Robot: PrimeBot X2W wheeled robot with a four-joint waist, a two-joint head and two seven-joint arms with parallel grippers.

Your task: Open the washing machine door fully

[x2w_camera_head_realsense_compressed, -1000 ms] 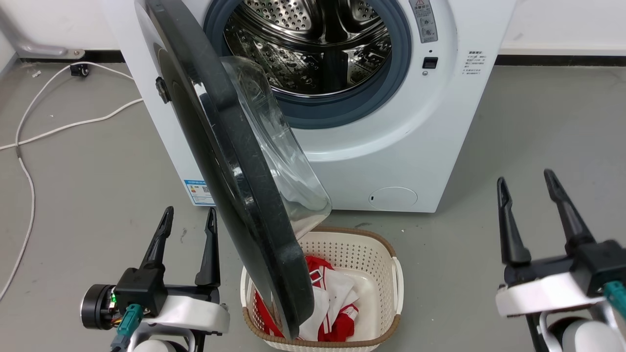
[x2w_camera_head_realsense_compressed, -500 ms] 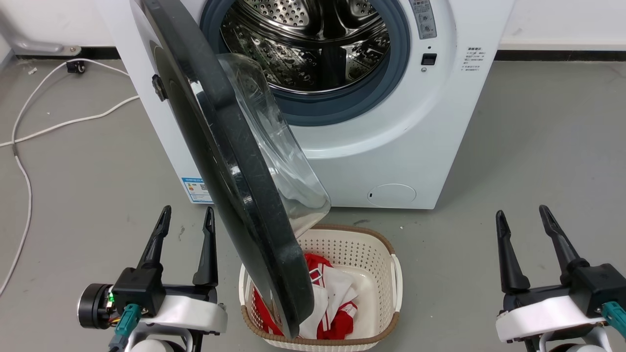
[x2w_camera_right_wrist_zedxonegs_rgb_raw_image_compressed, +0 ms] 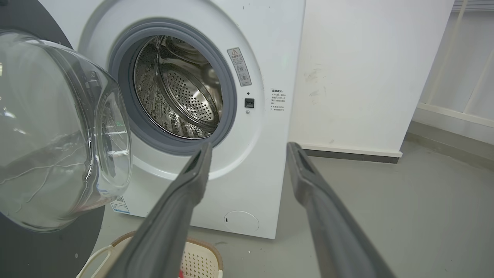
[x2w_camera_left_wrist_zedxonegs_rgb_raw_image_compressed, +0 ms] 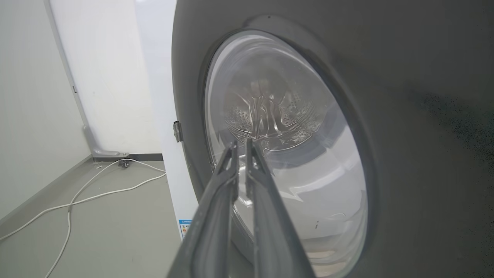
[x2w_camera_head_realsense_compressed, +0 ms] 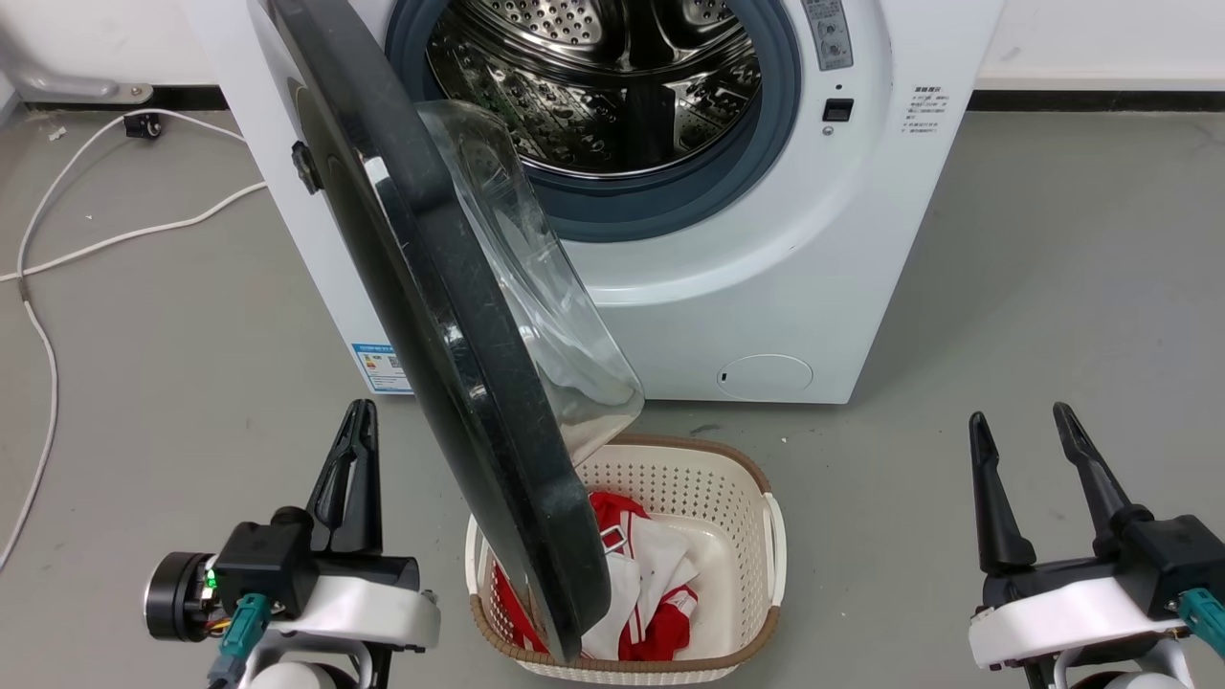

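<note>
The washing machine door (x2w_camera_head_realsense_compressed: 431, 287) stands swung out from the white machine (x2w_camera_head_realsense_compressed: 813, 287), edge-on to me, its clear glass bowl (x2w_camera_head_realsense_compressed: 536, 287) facing the steel drum (x2w_camera_head_realsense_compressed: 612, 86). My left gripper (x2w_camera_head_realsense_compressed: 360, 410) is low on the door's outer side, shut with nothing in it and apart from the door. In the left wrist view its gripper (x2w_camera_left_wrist_zedxonegs_rgb_raw_image_compressed: 241, 143) points at the door's round window (x2w_camera_left_wrist_zedxonegs_rgb_raw_image_compressed: 293, 162). My right gripper (x2w_camera_head_realsense_compressed: 1019, 418) hangs open at the lower right, away from the machine. In the right wrist view the open gripper (x2w_camera_right_wrist_zedxonegs_rgb_raw_image_compressed: 250, 148) faces the machine front, with the bowl (x2w_camera_right_wrist_zedxonegs_rgb_raw_image_compressed: 58, 131) at left.
A cream laundry basket (x2w_camera_head_realsense_compressed: 761, 536) with red and white clothes sits on the floor under the door's lower edge. A white cable (x2w_camera_head_realsense_compressed: 38, 316) trails over the grey floor at left. The wall runs behind the machine.
My left gripper's fingers have come together. My right gripper dropped lower earlier and has stayed open. The head camera has shifted slightly.
</note>
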